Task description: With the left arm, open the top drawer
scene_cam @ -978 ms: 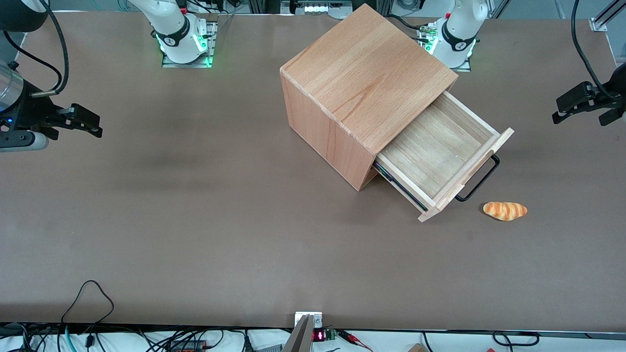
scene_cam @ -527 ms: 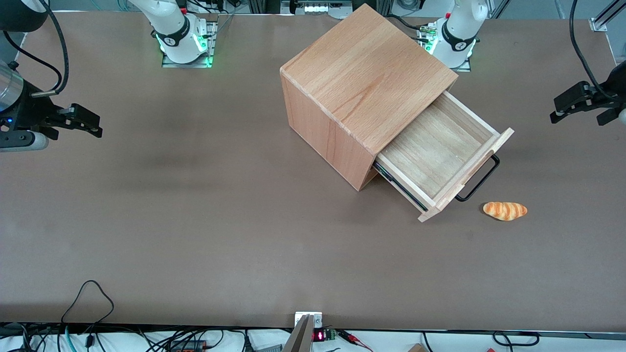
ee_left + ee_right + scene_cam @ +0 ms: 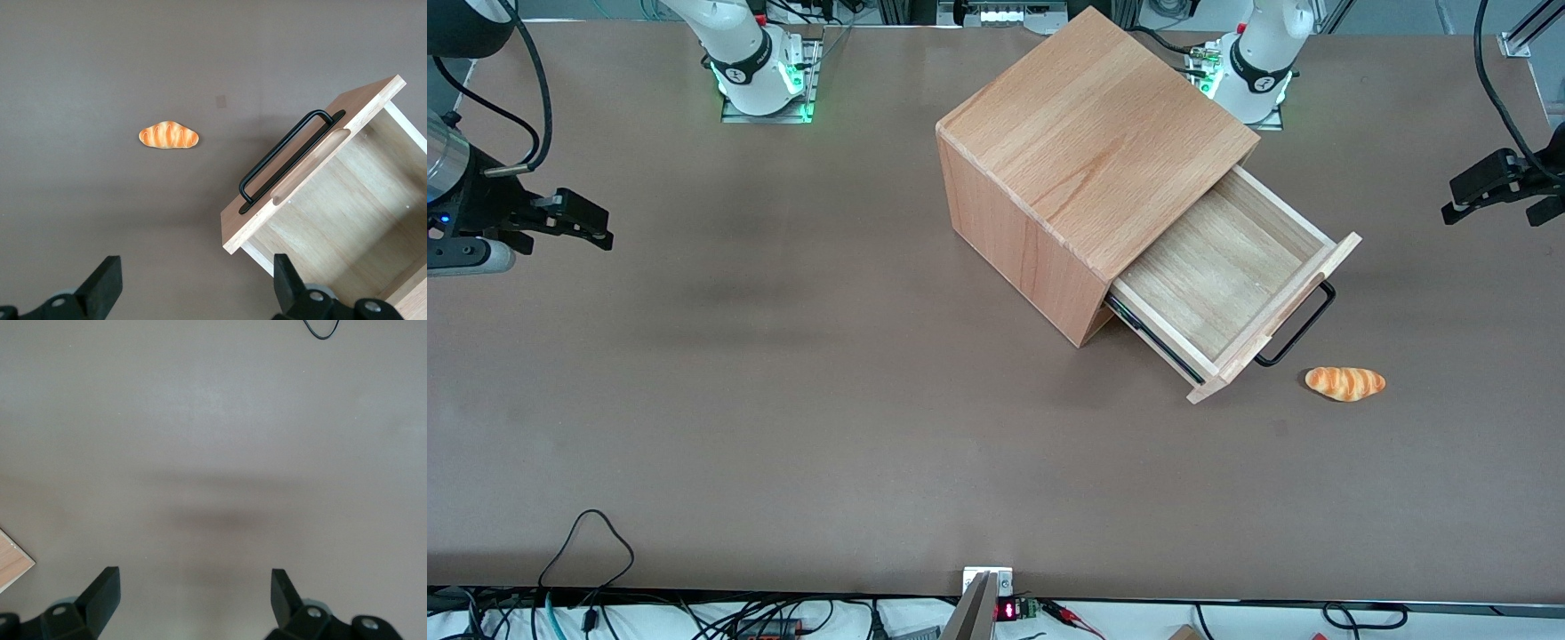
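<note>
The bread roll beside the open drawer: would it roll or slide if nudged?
The bread roll looks small and probably light, so it would likely slide. Its elongated, tapered shape suggests wobbling rather than rolling far. The gripper, fingers open, hangs well clear of it.

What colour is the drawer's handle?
Black; the handle shows best in the left wrist view, gripper open above it.

White-shelled left arm, black end effector (fingers spread), black cable

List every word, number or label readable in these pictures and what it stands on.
None can be read.
Top drawer, cabinet, bread roll: no print.
Small display at the table's near edge: red digits, too small.
Gripper, open above the table's working-arm end: no label.
</note>
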Action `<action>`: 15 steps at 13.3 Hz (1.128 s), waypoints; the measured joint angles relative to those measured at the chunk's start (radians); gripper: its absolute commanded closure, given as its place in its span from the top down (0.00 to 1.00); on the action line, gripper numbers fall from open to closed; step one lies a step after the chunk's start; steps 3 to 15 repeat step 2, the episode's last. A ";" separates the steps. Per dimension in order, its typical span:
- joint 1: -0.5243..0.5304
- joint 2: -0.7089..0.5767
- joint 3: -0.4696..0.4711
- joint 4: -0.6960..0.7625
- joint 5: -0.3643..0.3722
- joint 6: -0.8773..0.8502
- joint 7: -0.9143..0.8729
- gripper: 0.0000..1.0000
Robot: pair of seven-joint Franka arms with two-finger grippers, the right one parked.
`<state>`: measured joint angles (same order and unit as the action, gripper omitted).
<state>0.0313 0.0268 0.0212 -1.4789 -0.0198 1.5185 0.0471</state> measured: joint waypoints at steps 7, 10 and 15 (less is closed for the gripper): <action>-0.002 0.006 0.000 0.000 0.000 -0.005 0.000 1.00; -0.002 0.006 0.000 0.000 0.000 -0.005 0.000 1.00; -0.002 0.006 0.000 0.000 0.000 -0.005 0.000 1.00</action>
